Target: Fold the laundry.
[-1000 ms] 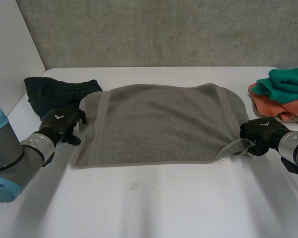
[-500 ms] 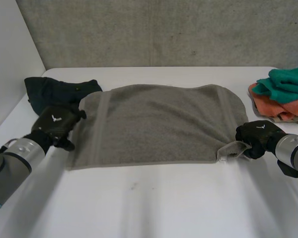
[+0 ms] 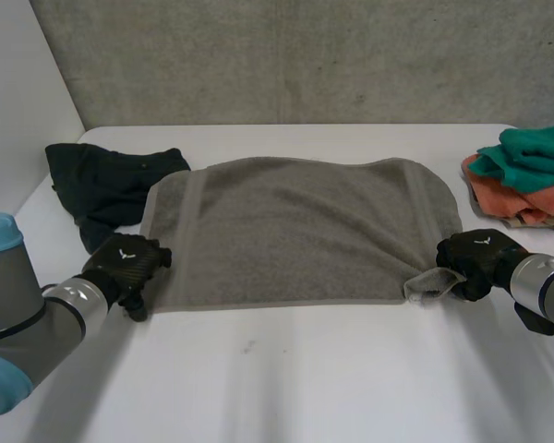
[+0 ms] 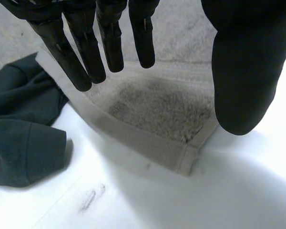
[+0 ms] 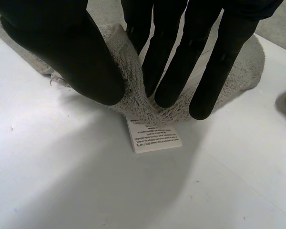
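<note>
A grey towel (image 3: pixel 295 231) lies spread flat on the white table (image 3: pixel 286 378). My left hand (image 3: pixel 125 263) is at its near left corner. In the left wrist view this hand (image 4: pixel 109 43) is open, with straight spread fingers and the thumb (image 4: pixel 243 71) hovering over that corner (image 4: pixel 181 157), which lies flat. My right hand (image 3: pixel 475 258) is at the near right corner (image 3: pixel 429 284), which is lifted and curled. In the right wrist view this hand (image 5: pixel 167 57) pinches the bunched towel (image 5: pixel 133 90) between thumb and fingers. A white care label (image 5: pixel 152 136) hangs under the pinch.
A dark garment (image 3: pixel 102 185) lies crumpled at the back left, just beyond the towel's left edge and beside my left hand (image 4: pixel 19 129). A pile of teal and orange cloths (image 3: pixel 526 175) sits at the far right. A grey wall runs behind the table.
My left hand slid along the towel's left edge towards me to the near left corner and opened its fingers. The right hand moved slightly inward, keeping the pinched corner, which curled up.
</note>
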